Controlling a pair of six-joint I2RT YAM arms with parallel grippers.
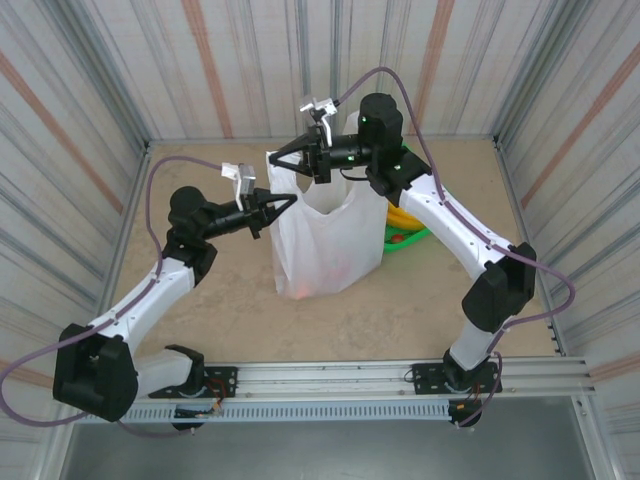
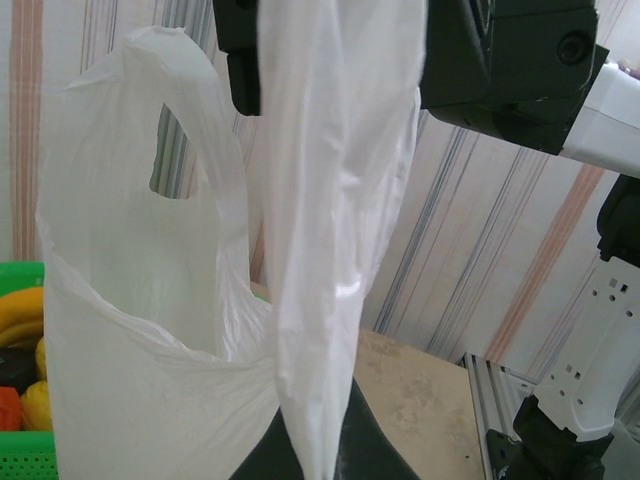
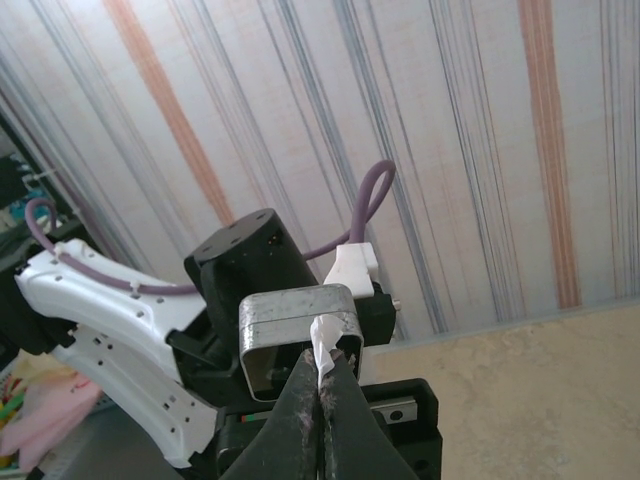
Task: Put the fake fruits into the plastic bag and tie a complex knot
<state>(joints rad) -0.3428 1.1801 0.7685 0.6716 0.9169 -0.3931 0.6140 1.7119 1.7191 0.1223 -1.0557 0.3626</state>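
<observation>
— Striped walls, beige desk [image 1: 230, 300]. What's on the left?
— Left gripper [image 1: 288, 203], clamped on a handle strip of the plastic bag [image 1: 325, 245]. Right gripper [image 1: 278, 160] is pinched together on a white strip higher up.
— And the bag?
— Upright mid-desk, with the green basket [image 1: 415, 238] holding fake fruits [image 2: 20, 310] just beside it, right.

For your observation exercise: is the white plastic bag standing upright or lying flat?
Upright. The plastic bag stands tall on the table, a handle strip pinched by left gripper and right gripper.
</observation>
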